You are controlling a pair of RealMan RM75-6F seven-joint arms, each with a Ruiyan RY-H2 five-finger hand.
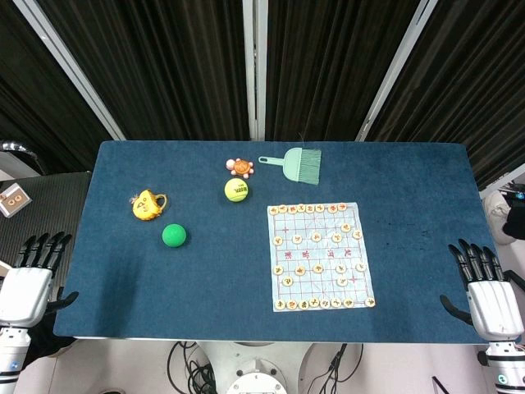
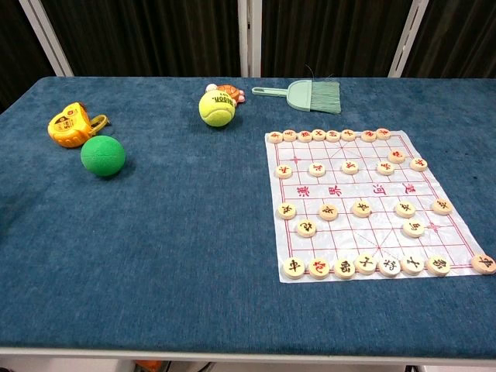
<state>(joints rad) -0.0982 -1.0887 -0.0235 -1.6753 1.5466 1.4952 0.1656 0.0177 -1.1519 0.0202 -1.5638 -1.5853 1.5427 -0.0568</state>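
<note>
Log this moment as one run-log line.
left hand: open, off table | right hand: open, beside chess sheet | green ball: untouched

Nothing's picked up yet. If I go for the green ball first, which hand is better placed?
Probably the left. The left hand hovers open at the table's left edge, on the same side as the green ball. The right hand is at the far right edge, with the chess board lying between it and the ball.

On the blue table [image 1: 123, 295], a green brush [image 1: 295, 164] lies near the far edge. Just beside it to the left is a small turtle toy [image 1: 240, 167], with a yellow tennis ball [image 1: 236, 190] close in front. A yellow teapot toy [image 1: 148, 205] stands towards the left edge.
</note>
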